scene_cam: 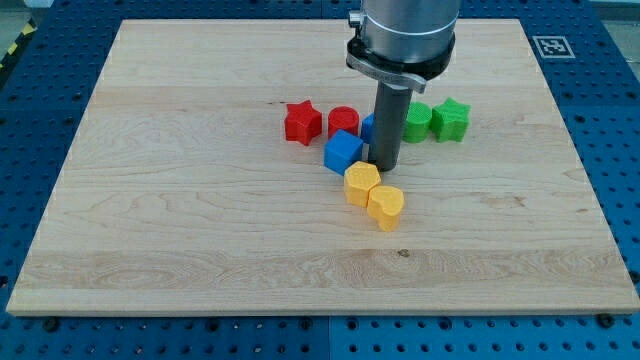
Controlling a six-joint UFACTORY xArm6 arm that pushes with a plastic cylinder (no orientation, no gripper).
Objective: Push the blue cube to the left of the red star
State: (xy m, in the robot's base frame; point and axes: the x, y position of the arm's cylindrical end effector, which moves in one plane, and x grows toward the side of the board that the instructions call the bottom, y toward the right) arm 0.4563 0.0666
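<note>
My tip [385, 165] is a bare rod with no fingers to open or clench, and grasps nothing. It stands just right of the blue cube [342, 152], perhaps touching it. The blue cube sits below and right of the red star [302, 122], just under the red cylinder [344, 120]. A straight leftward shove risks stopping the cube beneath the star, or clipping the yellow block [361, 183] underneath.

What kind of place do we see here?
Probably a robotics lab bench: a wooden board lies on a blue perforated table, with a printed marker tag and small blocks like the blue cube.
</note>
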